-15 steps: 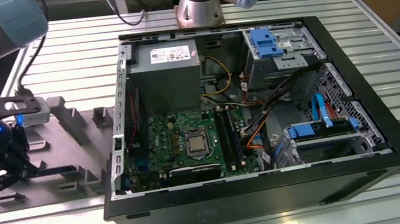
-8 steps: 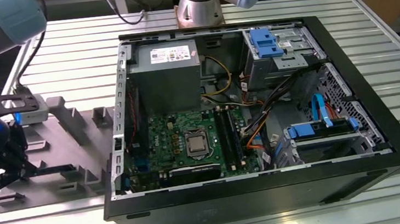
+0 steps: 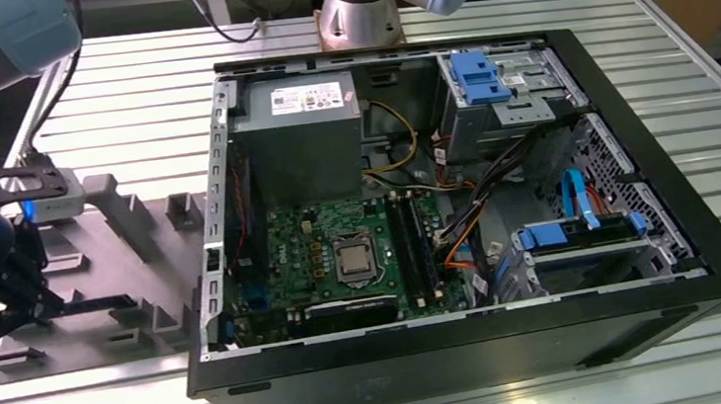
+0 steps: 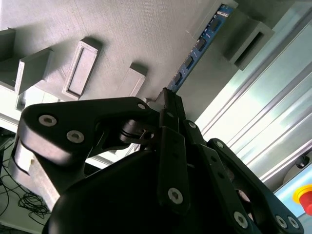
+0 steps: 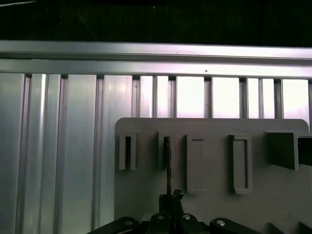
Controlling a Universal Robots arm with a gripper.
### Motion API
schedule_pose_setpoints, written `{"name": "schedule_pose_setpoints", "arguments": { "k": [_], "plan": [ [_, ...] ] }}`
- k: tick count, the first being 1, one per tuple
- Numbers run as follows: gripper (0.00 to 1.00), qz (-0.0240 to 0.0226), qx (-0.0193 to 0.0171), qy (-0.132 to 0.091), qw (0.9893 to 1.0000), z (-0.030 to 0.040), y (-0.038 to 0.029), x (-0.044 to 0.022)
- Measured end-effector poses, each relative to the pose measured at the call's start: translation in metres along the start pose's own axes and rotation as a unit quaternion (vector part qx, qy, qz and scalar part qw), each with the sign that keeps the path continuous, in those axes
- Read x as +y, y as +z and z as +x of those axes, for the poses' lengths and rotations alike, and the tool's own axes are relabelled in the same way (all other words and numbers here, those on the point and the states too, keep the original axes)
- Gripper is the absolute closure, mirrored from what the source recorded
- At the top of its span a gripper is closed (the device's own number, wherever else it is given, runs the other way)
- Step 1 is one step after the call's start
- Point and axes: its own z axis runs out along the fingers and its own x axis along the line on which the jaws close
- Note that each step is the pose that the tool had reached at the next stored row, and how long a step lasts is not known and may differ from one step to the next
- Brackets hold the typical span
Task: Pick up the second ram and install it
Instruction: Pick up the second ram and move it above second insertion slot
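One stick is in my grip: my hand point(image 3: 41, 312) is clamped shut on the end of the second ram point(image 4: 195, 51), a thin dark strip running straight out from my fingertips. It sits low over the grey tray point(image 3: 143, 282), its far end beside one of the raised blocks point(image 5: 127, 152); I cannot tell if it touches. The tray rests on the slatted table point(image 3: 122, 66), at the exterior view's left of the open computer case point(image 3: 481, 354), well apart from the motherboard point(image 3: 299, 253) inside it.
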Motion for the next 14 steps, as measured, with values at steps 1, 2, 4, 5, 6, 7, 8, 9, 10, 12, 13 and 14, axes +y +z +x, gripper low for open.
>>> {"name": "schedule_pose_setpoints", "arguments": {
  "k": [1,2,4,5,6,7,8,9,10,12,13,14],
  "plan": [
    [0.88,0.0000,0.0000,0.000,1.0000,0.0000,-0.0004,0.0000],
    [0.88,0.0001,0.0000,0.000,1.0000,0.0000,-0.0009,0.0000],
    [0.88,0.0002,0.0000,0.000,1.0000,0.0000,-0.0019,0.0001],
    [0.88,0.0002,0.0000,0.000,1.0000,-0.0001,-0.0024,0.0001],
    [0.88,0.0003,0.0000,0.000,1.0000,-0.0001,-0.0028,0.0001],
    [0.88,0.0004,0.0000,0.000,1.0000,-0.0001,-0.0032,0.0002],
    [0.88,0.0004,0.0000,0.000,1.0000,-0.0001,-0.0036,0.0003],
    [0.88,0.0005,0.0000,0.000,1.0000,-0.0001,-0.0041,0.0003],
    [0.88,0.0005,0.0000,0.000,1.0000,-0.0001,-0.0045,0.0003],
    [0.88,0.0007,0.0000,0.000,1.0000,-0.0001,-0.0052,0.0004],
    [0.88,0.0008,0.0000,0.000,1.0000,-0.0002,-0.0055,0.0005],
    [0.88,0.0009,0.0000,0.000,1.0000,-0.0002,-0.0058,0.0005]
  ]
}}
